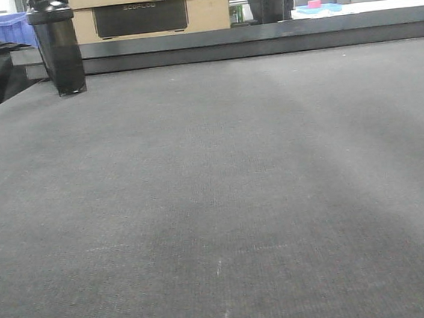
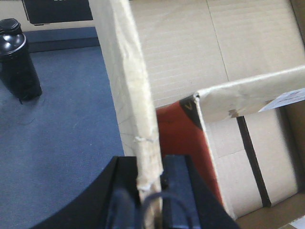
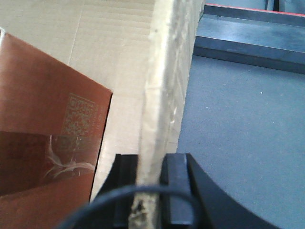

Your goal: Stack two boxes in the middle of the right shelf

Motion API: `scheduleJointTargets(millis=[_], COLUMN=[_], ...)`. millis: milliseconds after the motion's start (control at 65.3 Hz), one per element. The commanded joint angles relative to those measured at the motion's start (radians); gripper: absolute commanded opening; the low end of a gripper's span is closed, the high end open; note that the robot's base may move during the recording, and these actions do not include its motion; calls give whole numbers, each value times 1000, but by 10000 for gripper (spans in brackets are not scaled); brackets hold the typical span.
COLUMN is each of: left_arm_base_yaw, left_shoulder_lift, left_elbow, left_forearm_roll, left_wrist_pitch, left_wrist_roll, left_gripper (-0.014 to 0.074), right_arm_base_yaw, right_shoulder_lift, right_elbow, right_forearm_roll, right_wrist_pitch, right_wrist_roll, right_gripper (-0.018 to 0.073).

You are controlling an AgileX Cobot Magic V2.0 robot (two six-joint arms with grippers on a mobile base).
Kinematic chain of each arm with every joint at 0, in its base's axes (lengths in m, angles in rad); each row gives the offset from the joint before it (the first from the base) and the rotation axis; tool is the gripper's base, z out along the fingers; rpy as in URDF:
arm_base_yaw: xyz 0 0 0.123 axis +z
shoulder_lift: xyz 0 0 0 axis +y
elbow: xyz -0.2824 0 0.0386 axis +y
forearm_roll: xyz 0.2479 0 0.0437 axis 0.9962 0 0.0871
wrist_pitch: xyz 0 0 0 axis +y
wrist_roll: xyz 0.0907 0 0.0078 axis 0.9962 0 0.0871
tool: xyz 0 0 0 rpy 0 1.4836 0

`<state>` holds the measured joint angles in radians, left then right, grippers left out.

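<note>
Left hand [image 2: 148, 193] clamped on the upright wall edge of a cardboard box [image 2: 171, 57]. Right hand [image 3: 151, 183] likewise pinches a box wall. The box stands over the dark grey worktop [image 1: 216, 204] with a red-brown carton [image 3: 43, 124] inside. At the worktop's far edge are a black bottle [image 1: 57, 50] and a blue bin [image 1: 0, 29].

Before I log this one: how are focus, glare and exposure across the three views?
Front view: grey tabletop evenly lit, slightly grainy; far right background washes out. Left wrist: cardboard box wall in the left gripper is soft, gripper body nearly black. Right wrist: wall in the right gripper blurs near the lens; sheen on the red-brown carton.
</note>
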<state>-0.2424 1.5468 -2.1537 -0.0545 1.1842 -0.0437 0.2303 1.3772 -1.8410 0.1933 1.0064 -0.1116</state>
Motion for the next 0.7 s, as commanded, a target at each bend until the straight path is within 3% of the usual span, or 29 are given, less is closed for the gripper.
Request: scheduleJointTargets(millis=[0, 689], left_arm_base_yaw=[8, 8], left_shoulder_lift=[-14, -14], left_elbow=[-13, -13], left_forearm_roll=[34, 38], left_wrist_pitch=[-31, -31], left_wrist_roll=[7, 7], left_gripper=[-111, -111], right_arm_base_yaw=[-9, -9], right_shoulder_lift=[-14, 20], right_elbow=[-11, -11], right_forearm_roll=[-45, -47], right_wrist_pitch=[-58, -178], right_wrist_roll=[-9, -9], right_gripper=[-153, -153])
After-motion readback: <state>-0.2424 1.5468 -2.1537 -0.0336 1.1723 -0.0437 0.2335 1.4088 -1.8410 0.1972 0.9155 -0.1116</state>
